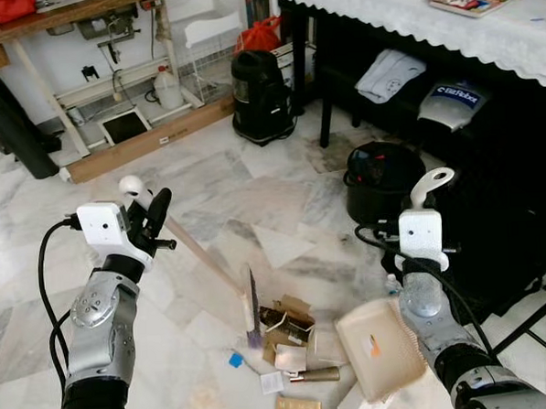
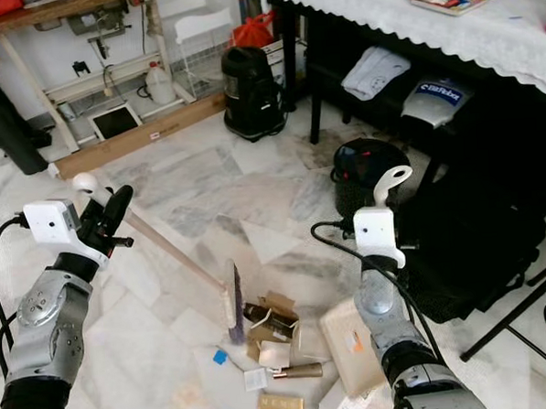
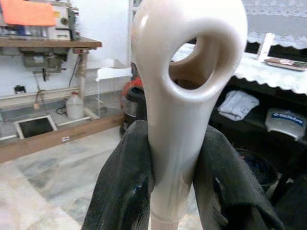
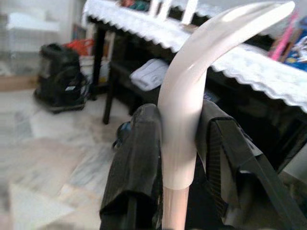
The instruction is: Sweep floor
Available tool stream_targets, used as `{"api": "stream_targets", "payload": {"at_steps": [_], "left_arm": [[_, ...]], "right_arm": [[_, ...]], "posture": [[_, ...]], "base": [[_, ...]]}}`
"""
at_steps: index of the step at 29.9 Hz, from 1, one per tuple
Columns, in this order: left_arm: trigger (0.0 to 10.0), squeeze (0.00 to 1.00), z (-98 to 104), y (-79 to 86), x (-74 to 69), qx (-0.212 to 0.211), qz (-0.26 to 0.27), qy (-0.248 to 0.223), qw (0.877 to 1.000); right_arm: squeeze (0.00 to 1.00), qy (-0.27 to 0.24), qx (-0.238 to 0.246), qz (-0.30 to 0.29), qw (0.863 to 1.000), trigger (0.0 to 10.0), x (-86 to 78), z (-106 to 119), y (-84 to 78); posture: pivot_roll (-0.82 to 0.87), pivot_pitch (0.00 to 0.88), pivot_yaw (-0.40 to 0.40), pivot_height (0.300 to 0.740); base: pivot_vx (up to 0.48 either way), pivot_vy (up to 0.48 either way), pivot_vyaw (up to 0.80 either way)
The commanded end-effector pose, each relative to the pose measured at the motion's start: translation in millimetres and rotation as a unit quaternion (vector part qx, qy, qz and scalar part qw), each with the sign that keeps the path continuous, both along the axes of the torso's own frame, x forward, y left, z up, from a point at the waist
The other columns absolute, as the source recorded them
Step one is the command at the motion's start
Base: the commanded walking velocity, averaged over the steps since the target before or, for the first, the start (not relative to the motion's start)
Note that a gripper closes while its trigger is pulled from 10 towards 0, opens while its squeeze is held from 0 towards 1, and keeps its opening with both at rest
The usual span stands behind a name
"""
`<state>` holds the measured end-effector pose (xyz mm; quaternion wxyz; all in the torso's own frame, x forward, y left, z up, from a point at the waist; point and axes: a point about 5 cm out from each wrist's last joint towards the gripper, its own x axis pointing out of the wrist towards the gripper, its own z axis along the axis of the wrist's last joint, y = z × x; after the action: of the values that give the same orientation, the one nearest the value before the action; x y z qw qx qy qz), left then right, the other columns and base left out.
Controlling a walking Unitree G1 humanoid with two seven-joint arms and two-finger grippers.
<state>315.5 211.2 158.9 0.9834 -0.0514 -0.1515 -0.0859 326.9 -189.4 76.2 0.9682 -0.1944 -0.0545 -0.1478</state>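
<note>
A marble floor (image 1: 254, 183) runs under a lace-covered table (image 1: 483, 24), with a black vacuum cleaner (image 1: 261, 95) beside its leg. From the head views, the broom (image 1: 251, 306) slants from the left gripper (image 1: 145, 211) down to scattered litter (image 1: 294, 350), and the dustpan (image 1: 381, 345) lies tilted by the right arm. The left wrist view shows both fingers (image 3: 122, 191) clamped around the broom's cream looped handle. The right wrist view shows the right gripper (image 4: 180, 143) clenched on the dustpan's curved handle.
</note>
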Motion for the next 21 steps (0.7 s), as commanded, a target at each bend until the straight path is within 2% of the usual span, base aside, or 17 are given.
{"api": "stream_targets", "payload": {"at_steps": [1, 3, 8, 10, 13, 15, 17, 18, 20, 21], "left_arm": [[10.0, 0.0, 13.9, 4.5, -0.8, 0.013, 0.008, -0.03, 0.999], [10.0, 0.0, 11.7, 5.9, -3.6, 0.018, 0.007, -0.021, 1.0], [10.0, 0.0, 7.7, 9.0, -3.9, 0.026, 0.011, -0.009, 1.0], [10.0, 0.0, -1.2, 22.1, 7.2, 0.039, 0.046, 0.017, 0.998], [10.0, 0.0, -6.5, 25.5, 17.0, 0.056, 0.064, 0.034, 0.996], [10.0, 0.0, -19.7, 21.1, 23.9, 0.093, 0.067, 0.068, 0.991], [10.0, 0.0, -23.6, 19.6, 24.9, 0.104, 0.065, 0.079, 0.989], [10.0, 0.0, -29.9, 16.7, 25.5, 0.122, 0.06, 0.096, 0.986], [10.0, 0.0, -36.5, 11.6, 25.3, 0.126, 0.05, 0.11, 0.985], [10.0, 0.0, -45.6, 3.0, 23.8, 0.116, 0.032, 0.126, 0.985]], "right_arm": [[0.0, 0.019, -0.004, 0.001, 1.0, 10.0, -5.3, -9.7, 2.6], [0.0, 0.028, -0.004, -0.001, 1.0, 10.0, -11.3, -16.8, 2.8], [0.0, 0.032, -0.004, -0.004, 0.999, 10.0, -14.1, -19.9, 2.3], [0.0, 0.033, -0.007, -0.007, 0.999, 10.0, -17.3, -22.5, 0.3], [0.0, 0.03, -0.009, -0.009, 0.999, 10.0, -18.8, -22.5, -2.2], [0.0, 0.028, -0.016, -0.015, 0.999, 10.0, -20.1, -23.6, -4.5], [0.0, 0.027, -0.017, -0.016, 0.999, 10.0, -20.4, -23.8, -5.0], [0.0, 0.026, -0.018, -0.017, 0.999, 10.0, -21.1, -23.9, -5.8], [0.0, 0.025, -0.019, -0.018, 0.999, 10.0, -22.0, -24.0, -6.9], [0.0, 0.024, -0.019, -0.019, 0.999, 10.0, -23.5, -24.4, -8.7]], "posture": [[0.11, 0.1, 0.074, 0.74], [0.12, 0.115, 0.085, 0.74], [0.12, 0.124, 0.09, 0.74], [0.11, 0.139, 0.098, 0.74], [0.1, 0.15, 0.101, 0.74], [0.09, 0.158, 0.104, 0.74], [0.09, 0.158, 0.104, 0.74], [0.07, 0.168, 0.106, 0.74], [0.07, 0.172, 0.106, 0.74], [0.07, 0.18, 0.105, 0.74]], "base": [[0.0, 0.0, 0.0], [0.0, 0.0, 0.0], [0.0, 0.0, 0.0], [0.0, 0.0, 0.0], [0.0, 0.0, 0.0], [0.0, 0.0, 0.0], [0.0, 0.0, 0.0], [0.0, 0.0, 0.0], [0.0, 0.0, 0.0], [0.0, 0.0, 0.0]]}}
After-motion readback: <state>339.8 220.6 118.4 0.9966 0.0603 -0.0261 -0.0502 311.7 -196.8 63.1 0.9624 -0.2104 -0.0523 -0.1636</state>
